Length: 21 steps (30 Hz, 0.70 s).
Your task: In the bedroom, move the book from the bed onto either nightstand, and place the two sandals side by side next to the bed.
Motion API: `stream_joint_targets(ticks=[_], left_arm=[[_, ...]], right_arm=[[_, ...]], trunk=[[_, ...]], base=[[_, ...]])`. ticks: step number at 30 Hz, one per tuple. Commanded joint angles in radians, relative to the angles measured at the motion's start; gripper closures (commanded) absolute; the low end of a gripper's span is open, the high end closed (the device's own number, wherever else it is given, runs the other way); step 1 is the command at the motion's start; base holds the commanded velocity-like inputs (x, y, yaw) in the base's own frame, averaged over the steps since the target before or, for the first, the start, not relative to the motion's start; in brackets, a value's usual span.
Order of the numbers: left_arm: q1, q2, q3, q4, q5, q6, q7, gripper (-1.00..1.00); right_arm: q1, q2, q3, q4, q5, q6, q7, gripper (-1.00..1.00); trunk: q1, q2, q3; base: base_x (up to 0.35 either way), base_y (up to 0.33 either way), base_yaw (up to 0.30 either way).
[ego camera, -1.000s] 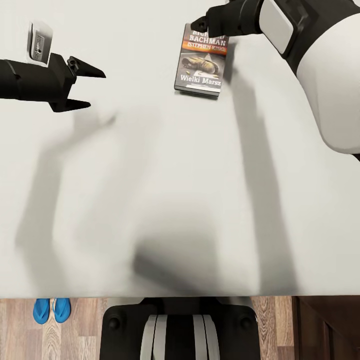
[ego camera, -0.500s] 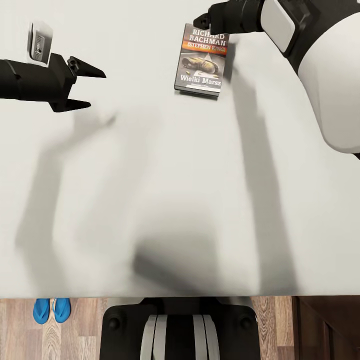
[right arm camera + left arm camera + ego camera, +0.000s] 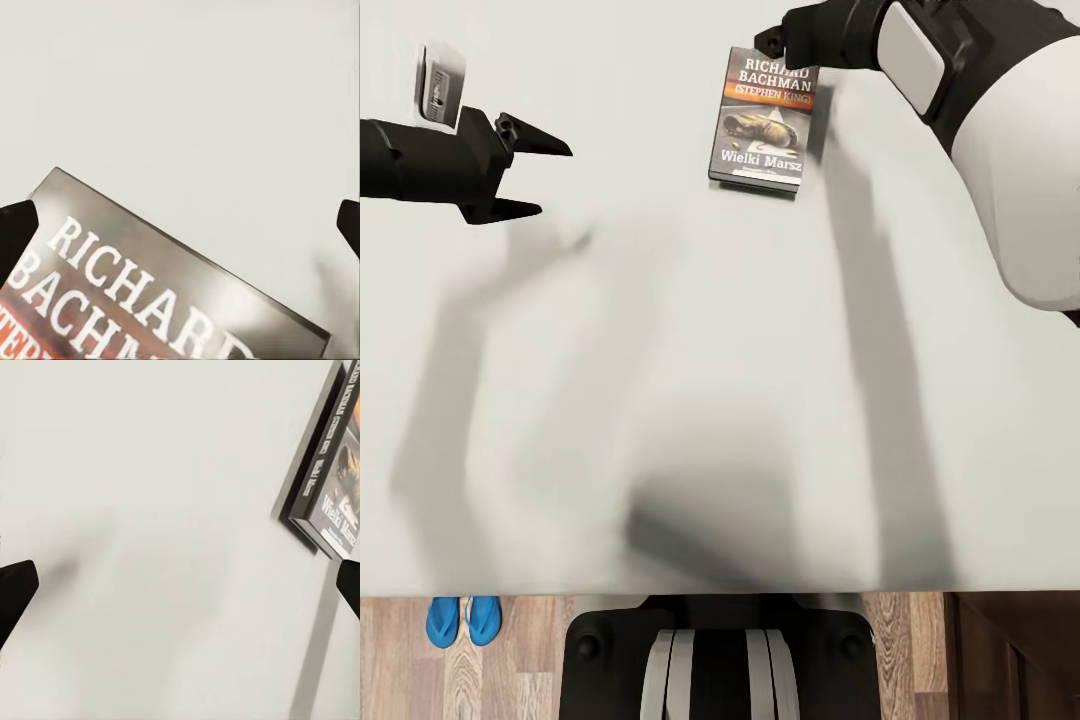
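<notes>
The book [image 3: 763, 120] lies flat on the bed's pale mattress [image 3: 660, 350], cover up, with its "Richard Bachman" lettering, orange band and dark picture showing. My right gripper [image 3: 768, 45] hovers over the book's top edge, open; in the right wrist view its two fingertips [image 3: 15, 232] stand wide apart, with the book's [image 3: 150, 300] title end between them. My left gripper [image 3: 550, 180] hangs open over bare mattress, well left of the book, which also shows [image 3: 330, 472] at the edge of the left wrist view. The two blue sandals [image 3: 464, 620] lie side by side on the floor beside the bed.
Wood-plank floor [image 3: 520, 660] runs along the bed's near edge. My dark base [image 3: 720, 655] stands against that edge. A dark brown wooden piece of furniture [image 3: 1010, 655] sits at the lower right corner, beside the bed.
My right gripper has drawn back slightly from the book's top edge, uncovering more of the "Richard" lettering. The book, the left arm and the sandals have not moved.
</notes>
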Motion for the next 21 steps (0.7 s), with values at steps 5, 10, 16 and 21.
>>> stream_joint_targets(ticks=[5, 10, 16, 21], left_arm=[[0.000, 0.001, 0.000, 0.000, 0.009, 0.002, 0.010, -1.00], [0.005, 0.001, 0.000, 0.000, 0.009, 0.003, 0.010, -1.00], [0.006, 0.001, 0.000, 0.000, 0.009, 0.004, 0.010, -1.00], [0.013, 0.001, 0.000, 0.000, 0.009, 0.005, 0.010, -1.00]], right_arm=[[0.000, 0.000, 0.004, -0.001, -0.002, -0.011, -0.019, -1.00], [0.006, 0.000, 0.002, 0.000, -0.004, -0.022, -0.031, -1.00], [0.027, 0.002, 0.002, 0.001, -0.004, -0.023, -0.032, -1.00], [0.040, 0.003, 0.000, 0.001, -0.005, -0.024, -0.029, -1.00]], trunk=[[0.000, 0.000, 0.000], [0.000, 0.000, 0.000], [0.000, 0.000, 0.000], [0.000, 0.000, 0.000]], base=[[0.000, 0.000, 0.000], [0.000, 0.000, 0.000], [0.000, 0.000, 0.000], [0.000, 0.000, 0.000]])
